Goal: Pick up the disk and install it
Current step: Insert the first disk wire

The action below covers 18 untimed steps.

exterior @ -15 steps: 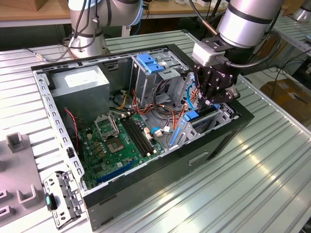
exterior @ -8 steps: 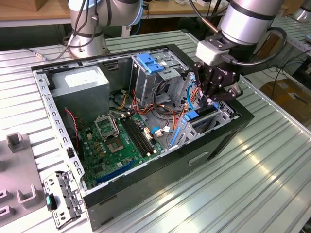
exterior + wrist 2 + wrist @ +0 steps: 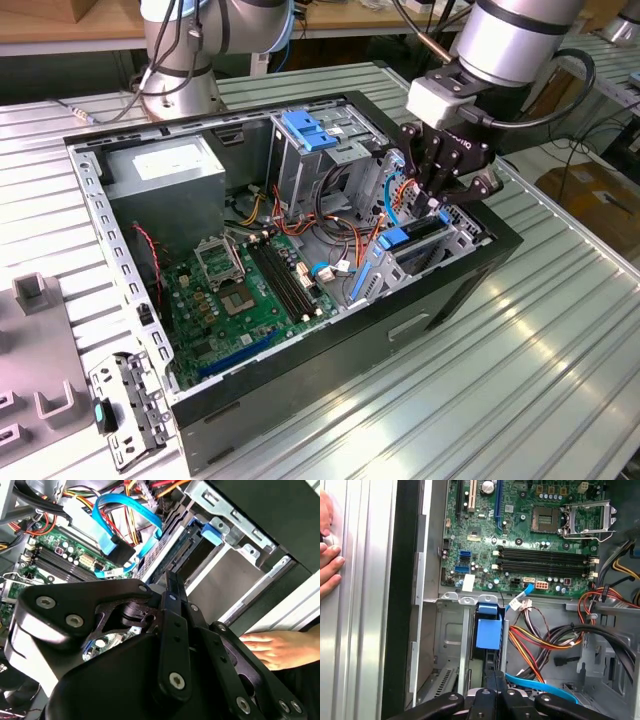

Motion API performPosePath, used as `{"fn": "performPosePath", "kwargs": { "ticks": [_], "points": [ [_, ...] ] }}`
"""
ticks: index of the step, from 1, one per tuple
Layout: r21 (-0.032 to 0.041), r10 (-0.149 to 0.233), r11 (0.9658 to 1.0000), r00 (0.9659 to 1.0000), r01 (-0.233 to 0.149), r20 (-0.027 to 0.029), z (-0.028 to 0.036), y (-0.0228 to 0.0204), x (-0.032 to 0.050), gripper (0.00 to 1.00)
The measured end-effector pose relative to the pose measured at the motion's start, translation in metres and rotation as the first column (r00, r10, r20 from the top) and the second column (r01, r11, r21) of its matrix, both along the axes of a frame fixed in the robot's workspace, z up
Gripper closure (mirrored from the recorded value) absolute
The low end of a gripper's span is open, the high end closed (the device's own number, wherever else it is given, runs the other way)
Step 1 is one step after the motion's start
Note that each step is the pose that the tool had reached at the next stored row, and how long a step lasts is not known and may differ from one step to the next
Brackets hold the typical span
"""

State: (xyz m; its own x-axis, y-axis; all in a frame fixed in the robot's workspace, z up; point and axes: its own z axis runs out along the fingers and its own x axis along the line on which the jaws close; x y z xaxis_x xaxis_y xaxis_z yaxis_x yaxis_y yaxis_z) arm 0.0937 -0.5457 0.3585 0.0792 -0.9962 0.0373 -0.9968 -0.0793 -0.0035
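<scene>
The disk stands on edge in the drive cage at the exterior view's right end of the open computer case, its blue side rail on top. My gripper hangs right above it, fingers pointing down and shut together, at or just off the disk's upper edge. In the first wrist view the disk's blue rail sits in the bay just beyond my gripper. The second wrist view has my gripper aimed at the disk in its metal slot.
Inside the case lie a green motherboard, a grey power supply, loose coloured cables and a blue flat cable. Another cage with a blue latch stands behind. A person's hand rests on the table beside the case.
</scene>
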Motion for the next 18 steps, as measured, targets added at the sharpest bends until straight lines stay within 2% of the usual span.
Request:
{"fn": "performPosePath", "kwargs": {
  "ticks": [2, 5, 6, 10, 11, 12, 18],
  "points": [
    [-0.0003, 0.007, 1.0, 1.0, -0.007, -0.0001, 0.0001, 0.0003, 0.0032, 0.89],
    [-0.0003, 0.038, 0.9993, 0.9993, -0.038, -0.0001, 0.0007, 0.0003, 0.0037, 0.89],
    [-0.0001, 0.048, 0.9989, 0.9989, -0.048, -0.0001, 0.0024, 0.0003, 0.0037, 0.89],
    [0.0, 0.075, 0.9971, 0.9971, -0.075, -0.0001, 0.0161, 0.0004, 0.0037, 0.89],
    [0.0002, 0.081, 0.9967, 0.9967, -0.081, 0.0, 0.0174, 0.0003, 0.0037, 0.89],
    [0.0047, 0.085, 0.9963, 0.9964, -0.085, 0.0004, 0.0175, 0.0003, 0.0037, 0.89],
    [0.0053, 0.092, 0.9957, 0.9958, -0.092, 0.0004, 0.0175, 0.0003, 0.0037, 0.89]
  ]
}}
